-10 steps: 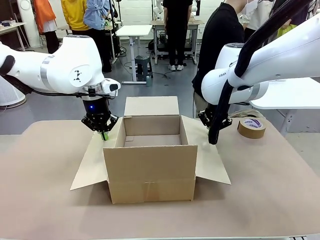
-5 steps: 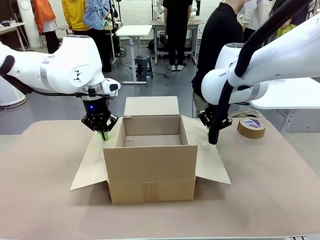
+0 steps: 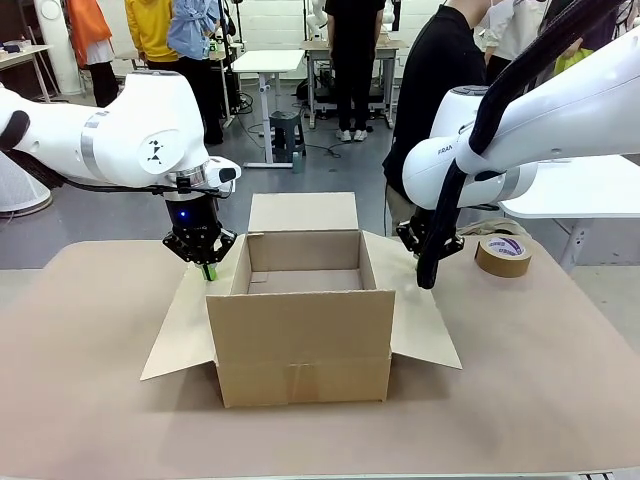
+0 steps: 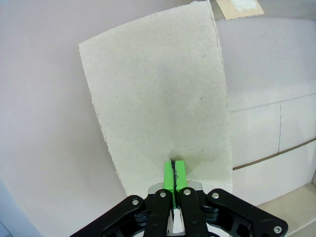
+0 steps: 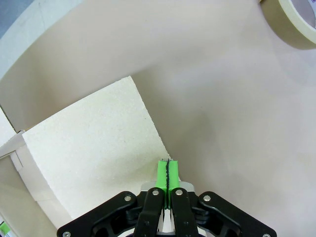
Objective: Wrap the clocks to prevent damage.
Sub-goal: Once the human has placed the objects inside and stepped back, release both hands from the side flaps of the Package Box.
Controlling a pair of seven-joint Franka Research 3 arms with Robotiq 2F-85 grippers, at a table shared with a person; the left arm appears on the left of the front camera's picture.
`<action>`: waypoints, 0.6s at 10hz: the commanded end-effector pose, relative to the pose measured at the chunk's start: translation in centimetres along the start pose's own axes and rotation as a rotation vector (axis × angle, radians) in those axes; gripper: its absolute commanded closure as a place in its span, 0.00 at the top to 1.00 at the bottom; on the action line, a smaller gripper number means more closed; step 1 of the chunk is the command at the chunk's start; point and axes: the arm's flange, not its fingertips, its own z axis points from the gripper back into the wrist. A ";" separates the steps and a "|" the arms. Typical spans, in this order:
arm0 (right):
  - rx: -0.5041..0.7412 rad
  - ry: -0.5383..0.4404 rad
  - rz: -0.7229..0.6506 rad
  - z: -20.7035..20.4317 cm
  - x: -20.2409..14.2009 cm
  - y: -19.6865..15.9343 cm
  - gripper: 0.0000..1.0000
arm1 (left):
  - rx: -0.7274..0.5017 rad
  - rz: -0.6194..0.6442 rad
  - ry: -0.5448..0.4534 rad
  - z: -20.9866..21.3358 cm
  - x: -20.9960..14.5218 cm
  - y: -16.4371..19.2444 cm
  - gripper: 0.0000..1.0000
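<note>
Left arm pose: came in from the worktop's (image 3: 80, 400) left side, elbow high, wrist pointing straight down at the left flap of the cardboard box (image 3: 300, 340).
Right arm pose: came in from the right side, wrist tilted down and inward, black cable running along it, ending at the box's right side.
Box, position: stood at the middle of the worktop, upright, front wall towards the robot's edge.
Box, appearance: plain brown cardboard, open at the top, all flaps folded out. Left flap (image 3: 185, 320) and right flap (image 3: 420, 320) sloped down to the worktop; rear flap (image 3: 303, 212) stood up. The visible part of the interior was bare cardboard.
Left pincer (image 3: 208, 270): closed, green pads pressed together with nothing between them. In the left wrist view, the tips of the left pincer (image 4: 174, 165) were at the surface of the left flap (image 4: 158, 98), near one of its edges. Contact could not be told.
Right pincer (image 3: 427, 282): closed, pads together, holding nothing. In the right wrist view, the tips of the right pincer (image 5: 168, 168) sat at the edge of the right flap (image 5: 94, 148), close to its corner, with bare worktop beside them. Contact could not be told.
Other items: brown tape roll (image 3: 502, 255) lay flat near the far-right corner of the worktop, and a pale, crumpled bundle lay just behind it. A cream roll (image 5: 291, 24) was in the top corner of the right wrist view.
Person: in a black top (image 3: 440, 70), stood at the far edge behind the right arm.
</note>
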 end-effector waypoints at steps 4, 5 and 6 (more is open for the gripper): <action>0.003 -0.001 0.002 0.1 0.1 0.1 0.01 | 0.002 0.009 0.008 -0.1 0.0 0.0 0.00; 0.003 -0.001 0.002 0.1 0.1 0.1 0.01 | 0.002 0.009 0.008 -0.1 0.0 0.0 0.00; 0.003 -0.001 0.002 0.1 0.1 0.1 0.01 | 0.002 0.009 0.008 -0.1 0.0 0.0 0.00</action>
